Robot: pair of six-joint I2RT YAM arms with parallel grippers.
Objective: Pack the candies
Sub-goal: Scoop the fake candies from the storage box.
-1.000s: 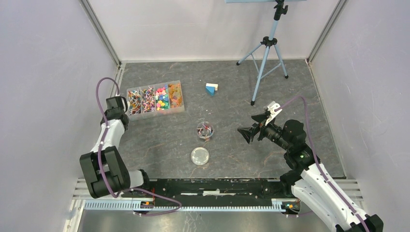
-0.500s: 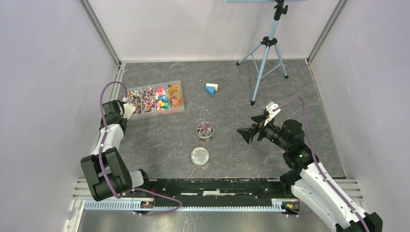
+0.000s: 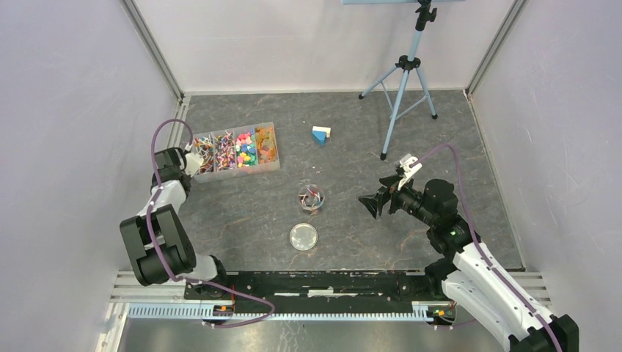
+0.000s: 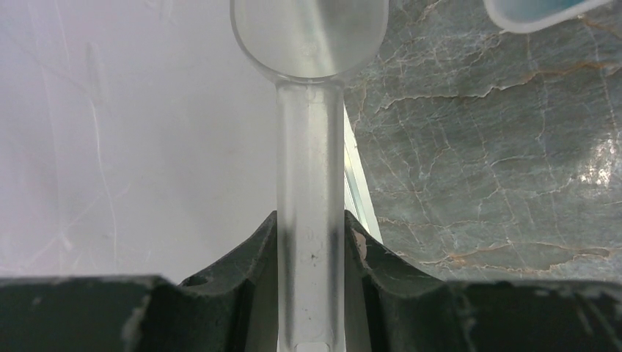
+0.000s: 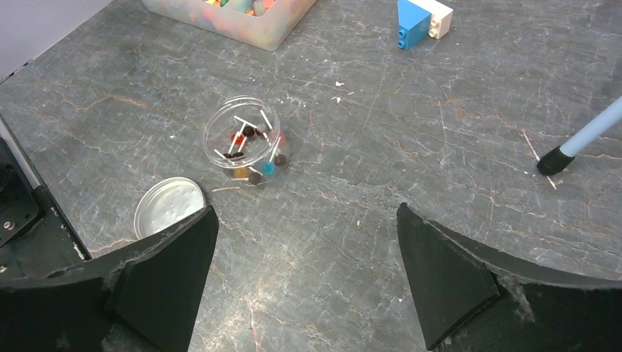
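- Many tiny multicoloured candies point(image 3: 236, 149) are seen sorted into the four compartments of a clear tray point(image 3: 246, 171) at the far left of the table point(image 3: 352, 147). A few more, on white sticks, are already gathered in a small open jar point(image 5: 207, 139) near the middle.
- The sticks in the jar are shown crossed at several angles, so no shared direction can be given. The tray's long axis is laid roughly left to right in the top view, slightly tilted.
- The jar's metal lid point(image 5: 167, 207) is seen lying flat just in front of the jar, apart from it.
- The step in hand is judged to be scooping. A clear plastic scoop point(image 4: 310, 29) is clamped by its handle in the left gripper point(image 4: 310, 235) at the tray's left end, its bowl empty.
- The scoop's long axis is carried straight out from the jaws, with the bowl pointed away from the wrist and a corner of the tray just beside it.
- The next move is judged to call for the bowl to be swung over a compartment and dipped in, then carried level to the jar.
- The right gripper point(image 5: 308, 264) is held above the table to the right of the jar, its fingers spread wide and nothing between them.
- A blue-and-white block point(image 5: 422, 16) and a tripod point(image 3: 407, 81) are left farther back, well apart from the jar.
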